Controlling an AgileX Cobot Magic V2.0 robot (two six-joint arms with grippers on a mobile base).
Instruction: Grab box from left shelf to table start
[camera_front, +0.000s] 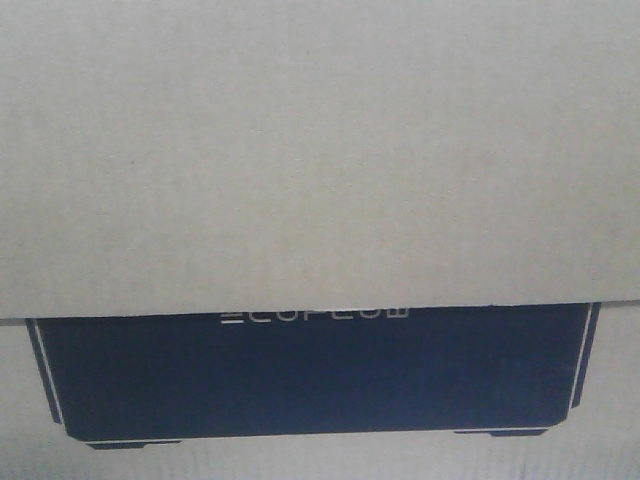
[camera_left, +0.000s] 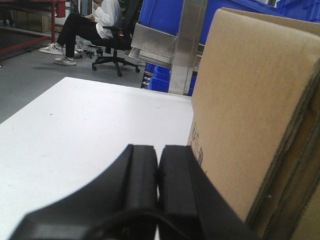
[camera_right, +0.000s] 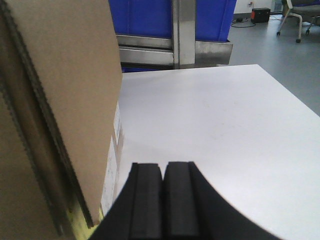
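White table (camera_right: 215, 130): one box (camera_left: 250, 100) between two grippers, both jaws clenched, empty.

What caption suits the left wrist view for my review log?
Shut left pincer beside the large brown corrugated cardboard box above the white rectangular table, blue plastic bins behind.

brown box (camera_front: 320, 150) upright on white table (camera_left: 75, 130), navy-blue panel.

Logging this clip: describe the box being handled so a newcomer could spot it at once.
On the white table, between both closed grippers, stands the cardboard box. Unlike the blue bins behind, it is plain brown, with a wide navy-blue printed panel and pale lettering.
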